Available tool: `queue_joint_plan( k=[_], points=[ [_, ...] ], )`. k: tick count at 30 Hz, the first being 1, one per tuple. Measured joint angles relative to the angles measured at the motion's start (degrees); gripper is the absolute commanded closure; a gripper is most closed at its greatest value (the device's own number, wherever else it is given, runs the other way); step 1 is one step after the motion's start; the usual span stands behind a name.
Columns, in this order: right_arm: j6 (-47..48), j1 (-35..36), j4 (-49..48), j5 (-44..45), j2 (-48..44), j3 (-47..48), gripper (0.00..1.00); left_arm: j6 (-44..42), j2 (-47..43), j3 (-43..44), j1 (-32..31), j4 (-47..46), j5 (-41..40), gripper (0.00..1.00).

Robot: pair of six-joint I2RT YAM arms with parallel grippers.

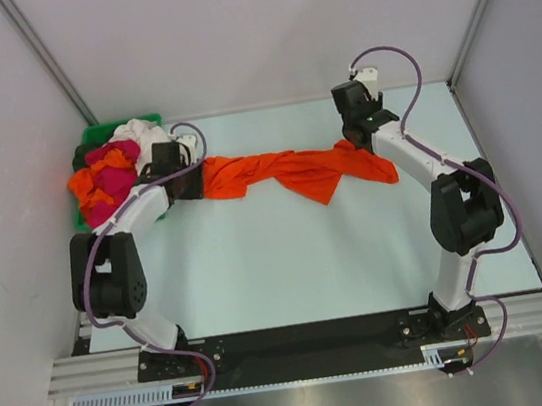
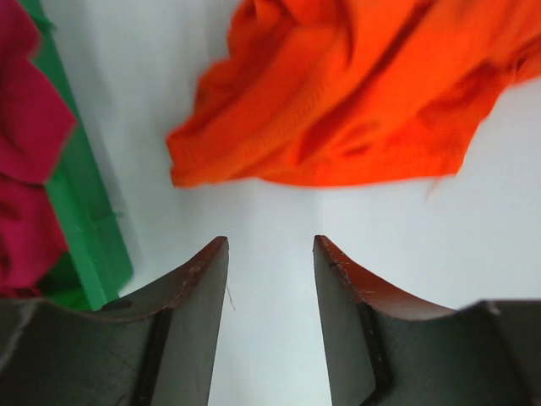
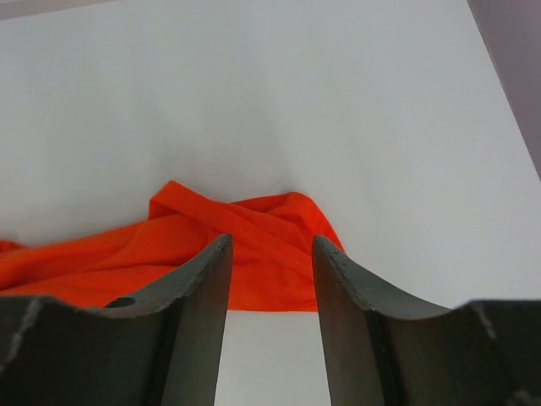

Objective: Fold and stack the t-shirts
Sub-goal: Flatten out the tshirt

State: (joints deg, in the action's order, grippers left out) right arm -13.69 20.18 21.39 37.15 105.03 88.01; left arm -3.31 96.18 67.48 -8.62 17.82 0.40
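The orange t-shirt (image 1: 292,172) is lying bunched on the table (image 1: 291,271), stretching away from the green bin (image 1: 100,134). The left fingers (image 2: 190,292) are hovering spread and empty over its end beside the bin, and the right fingers (image 3: 194,283) are doing likewise over its end farthest from the bin. Spreading it flat seems to be underway. Next, each pair needs lowering and pinching a corner.
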Motion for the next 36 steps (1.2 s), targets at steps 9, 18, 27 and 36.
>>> queue_joint_plan(
  k=[9, 18, 27, 36],
  points=[
    [-0.22, 5.22, 0.46, 1.49, -0.61, -0.02, 0.55, 0.24, -0.68, -5.4, -0.74, -0.5, 2.64, 0.58],
    [-0.66, 6.75, 1.14, 2.56, -0.7, -0.02, 0.57, 0.5, 7.87, -2.14, -1.01, -1.49, 2.82, 0.59],
    [-0.83, 7.76, 1.51, 2.89, -0.72, -0.04, 0.58, 1.84, 13.99, 5.31, -1.01, -2.14, 1.53, 0.59],
    [-0.85, 8.09, 1.6, 3.04, -1.16, -1.92, 0.58, 3.37, 16.74, 10.75, -1.01, -2.32, 1.31, 0.61]
  ],
)
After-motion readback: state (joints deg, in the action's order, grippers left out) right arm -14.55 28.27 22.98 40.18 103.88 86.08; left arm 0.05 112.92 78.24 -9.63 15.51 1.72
